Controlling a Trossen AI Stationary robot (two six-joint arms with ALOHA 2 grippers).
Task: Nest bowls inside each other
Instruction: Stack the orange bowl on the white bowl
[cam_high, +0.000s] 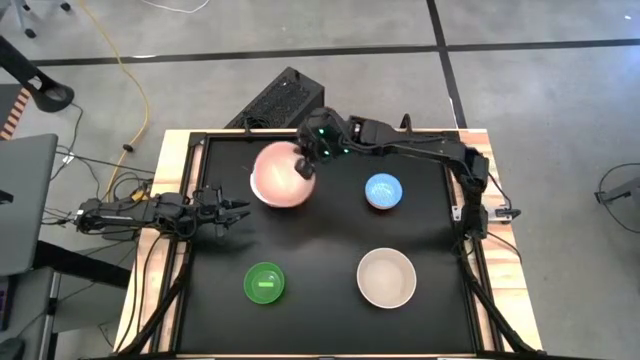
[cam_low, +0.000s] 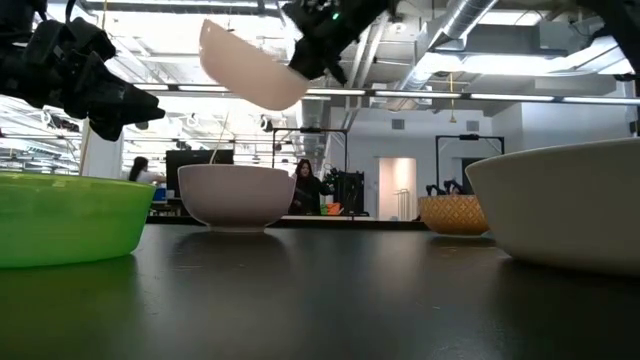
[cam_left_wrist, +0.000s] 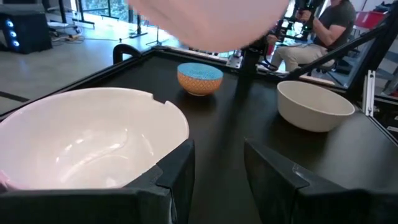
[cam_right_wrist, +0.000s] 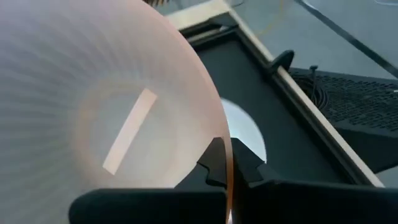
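My right gripper (cam_right_wrist: 230, 169) is shut on a pink bowl (cam_high: 280, 175), which hangs tilted high over the table's far left part (cam_low: 250, 65). Below it a white bowl (cam_left_wrist: 93, 143) rests on its base on the black mat; it also shows past the pink bowl's rim in the right wrist view (cam_right_wrist: 249, 134). A blue bowl (cam_high: 383, 190) stands at the far right, a cream bowl (cam_high: 387, 278) at the near right, a green bowl (cam_high: 265, 283) at the near left. My left gripper (cam_high: 238, 212) waits open at the left edge, beside the white bowl. My right gripper pinches the pink bowl's rim (cam_right_wrist: 229, 155), one finger (cam_right_wrist: 211, 167) inside the bowl and the other outside. The fingers come slanting down from the table's far right. The bowl is lifted clear of the table and of the white bowl, tilted, hanging off the fingers.
A raised wooden frame (cam_high: 185, 145) edges the black mat. A black ribbed box (cam_high: 275, 100) sits on the floor just beyond the far edge. Bare mat lies in the middle between the bowls (cam_high: 325, 245). A person sits in the room behind the table (cam_left_wrist: 323, 31).
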